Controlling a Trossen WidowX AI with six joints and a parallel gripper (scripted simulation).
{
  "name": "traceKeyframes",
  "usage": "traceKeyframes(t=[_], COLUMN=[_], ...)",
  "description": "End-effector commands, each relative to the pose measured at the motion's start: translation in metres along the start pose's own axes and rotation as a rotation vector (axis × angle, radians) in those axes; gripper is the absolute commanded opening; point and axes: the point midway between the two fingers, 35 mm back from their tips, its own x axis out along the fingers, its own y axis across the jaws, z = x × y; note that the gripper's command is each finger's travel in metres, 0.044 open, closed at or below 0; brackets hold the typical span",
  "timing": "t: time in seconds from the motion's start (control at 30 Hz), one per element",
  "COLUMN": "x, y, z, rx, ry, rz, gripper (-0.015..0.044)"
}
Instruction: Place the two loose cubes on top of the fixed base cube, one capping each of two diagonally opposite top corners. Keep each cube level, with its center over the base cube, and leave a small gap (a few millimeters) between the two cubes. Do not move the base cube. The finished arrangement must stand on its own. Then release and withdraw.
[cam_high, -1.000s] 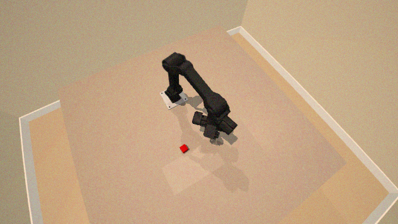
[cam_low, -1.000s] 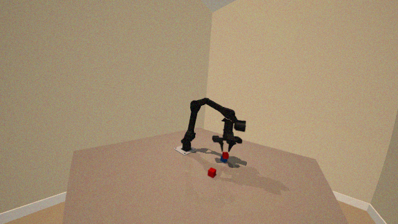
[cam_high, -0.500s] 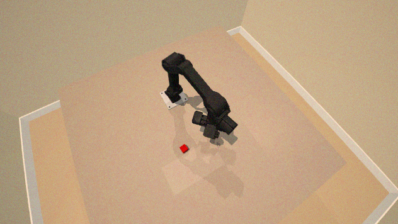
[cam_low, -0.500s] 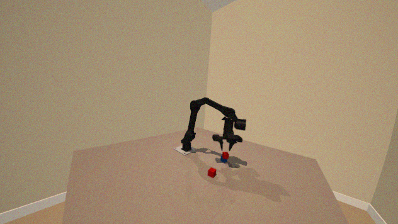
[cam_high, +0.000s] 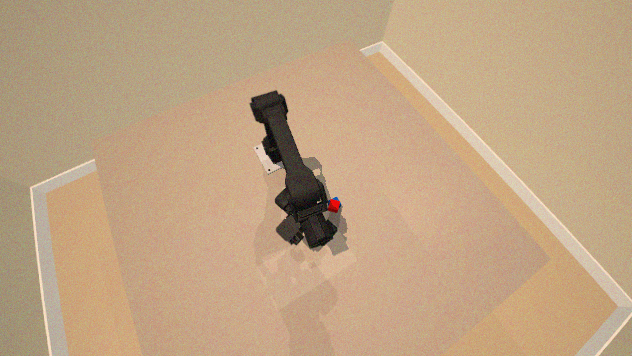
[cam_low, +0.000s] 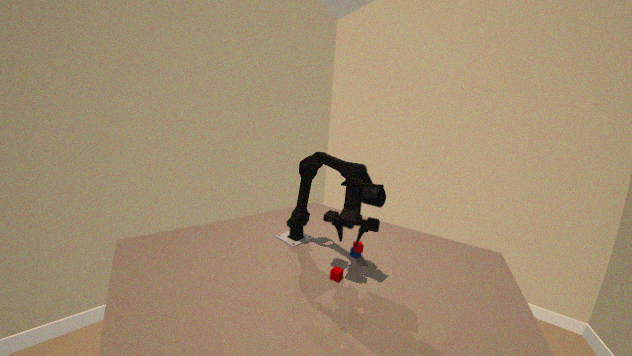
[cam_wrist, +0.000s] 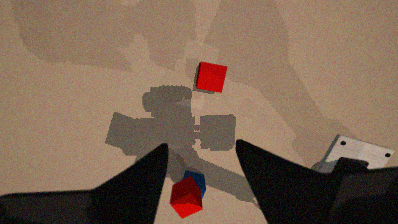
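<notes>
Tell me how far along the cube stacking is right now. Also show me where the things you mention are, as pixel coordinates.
One red cube (cam_high: 334, 205) (cam_low: 358, 247) (cam_wrist: 186, 197) already sits on the blue base cube (cam_high: 338, 200) (cam_low: 355, 253) (cam_wrist: 198, 183). Nothing is in hand: the gripper (cam_low: 349, 242) (cam_wrist: 202, 146) is open. The other red cube (cam_low: 336, 274) (cam_wrist: 212, 77), on the table, remains to be placed.

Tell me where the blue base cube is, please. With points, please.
In the wrist view, the blue base cube (cam_high: 338, 200) (cam_low: 355, 253) (cam_wrist: 196, 183) sits at bottom centre, partly beneath a red cube (cam_high: 334, 205) (cam_low: 358, 247) (cam_wrist: 186, 196).

the counter (cam_high: 425, 240) (cam_low: 200, 290) (cam_wrist: 75, 100) directly supports one red cube (cam_low: 336, 274) (cam_wrist: 211, 77), one blue cube (cam_high: 338, 200) (cam_low: 355, 253) (cam_wrist: 196, 183) and the white base plate (cam_high: 265, 163) (cam_low: 286, 240) (cam_wrist: 376, 150). the red cube rests apart from the blue cube, apparently flat on the surface.
</notes>
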Motion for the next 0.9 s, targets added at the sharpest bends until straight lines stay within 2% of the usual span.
traceKeyframes(t=[0.0, 0.1, 0.23, 0.53, 0.87], x=[-0.005, -0.010, -0.009, 0.047, 0.066], y=[-0.010, -0.019, -0.020, -0.020, -0.020], z=[0.028, 0.047, 0.048, 0.048, 0.048], rx=[0.117, 0.195, 0.200, 0.200, 0.200], ry=[0.005, 0.003, 0.002, 0.002, 0.002], rz=[-0.003, -0.003, -0.003, -0.003, -0.003], gripper=[0.0265, 0.0265, 0.0265, 0.0265, 0.0265])
